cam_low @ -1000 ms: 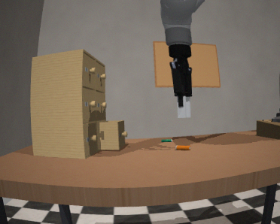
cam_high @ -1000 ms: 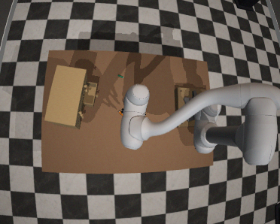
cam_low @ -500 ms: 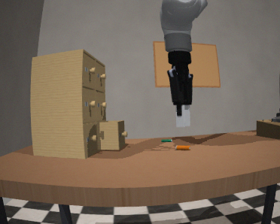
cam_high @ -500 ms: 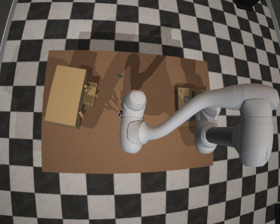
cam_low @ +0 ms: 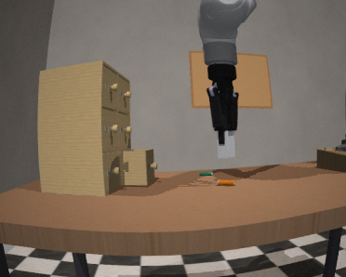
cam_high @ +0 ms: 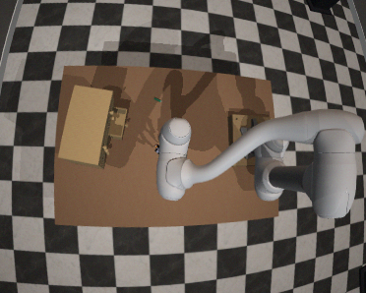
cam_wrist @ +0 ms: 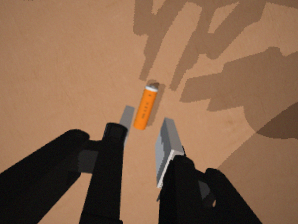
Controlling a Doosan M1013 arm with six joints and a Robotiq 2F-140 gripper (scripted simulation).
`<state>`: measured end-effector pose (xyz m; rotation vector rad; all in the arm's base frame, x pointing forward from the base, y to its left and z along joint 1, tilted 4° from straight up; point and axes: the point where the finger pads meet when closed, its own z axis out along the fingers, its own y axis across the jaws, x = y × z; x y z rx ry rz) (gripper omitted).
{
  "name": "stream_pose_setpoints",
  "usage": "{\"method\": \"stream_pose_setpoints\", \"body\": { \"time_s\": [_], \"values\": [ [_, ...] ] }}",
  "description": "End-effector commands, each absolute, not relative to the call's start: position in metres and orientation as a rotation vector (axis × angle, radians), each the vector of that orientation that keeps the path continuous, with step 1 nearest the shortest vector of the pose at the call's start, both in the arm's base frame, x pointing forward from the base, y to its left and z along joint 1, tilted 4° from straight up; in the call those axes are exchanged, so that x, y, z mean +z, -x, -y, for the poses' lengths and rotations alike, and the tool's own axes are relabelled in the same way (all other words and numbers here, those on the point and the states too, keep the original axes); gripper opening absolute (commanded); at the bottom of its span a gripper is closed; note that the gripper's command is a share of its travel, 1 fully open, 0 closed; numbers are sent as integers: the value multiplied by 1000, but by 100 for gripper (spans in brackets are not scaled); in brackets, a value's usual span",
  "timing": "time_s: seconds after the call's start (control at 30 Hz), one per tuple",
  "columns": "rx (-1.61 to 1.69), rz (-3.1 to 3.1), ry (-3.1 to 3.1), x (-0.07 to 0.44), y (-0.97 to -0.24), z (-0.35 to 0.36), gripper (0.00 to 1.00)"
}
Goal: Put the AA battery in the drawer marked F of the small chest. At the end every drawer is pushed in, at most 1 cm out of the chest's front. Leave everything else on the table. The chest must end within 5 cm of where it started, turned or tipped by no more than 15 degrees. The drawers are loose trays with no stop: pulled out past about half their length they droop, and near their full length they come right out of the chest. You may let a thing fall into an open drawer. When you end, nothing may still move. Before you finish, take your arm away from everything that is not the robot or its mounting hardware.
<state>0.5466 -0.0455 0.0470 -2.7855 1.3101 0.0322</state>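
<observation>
The orange battery (cam_low: 226,182) (cam_wrist: 145,110) lies on the table; the top view of it is blocked by the arm. A smaller green battery (cam_high: 157,99) (cam_low: 206,174) lies farther back. My gripper (cam_low: 226,151) (cam_wrist: 145,126) points down, part-way open and empty, above the table near the orange battery. In the wrist view that battery shows between and just beyond the fingertips. The chest (cam_high: 87,125) (cam_low: 70,135) stands upright at the left. Its bottom drawer in the far column (cam_high: 117,129) (cam_low: 139,167) is pulled out; the other visible drawers look pushed in. No drawer letters are readable.
Knobs stick out of the chest's front towards the table's middle. The arm (cam_high: 234,154) reaches in from its base block (cam_low: 335,160) at the right. The brown table (cam_high: 151,204) (cam_low: 166,218) carries it all; the arm's shadow falls over its middle.
</observation>
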Motion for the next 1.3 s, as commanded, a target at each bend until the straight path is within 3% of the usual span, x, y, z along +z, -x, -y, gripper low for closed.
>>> {"method": "stream_pose_setpoints", "body": {
  "time_s": [0.0, 1.27],
  "values": [
    [32, -1310, 2785, 45, -547, 45, 17],
    [32, -1310, 2785, -2, -548, 42, 17]
  ]
}}
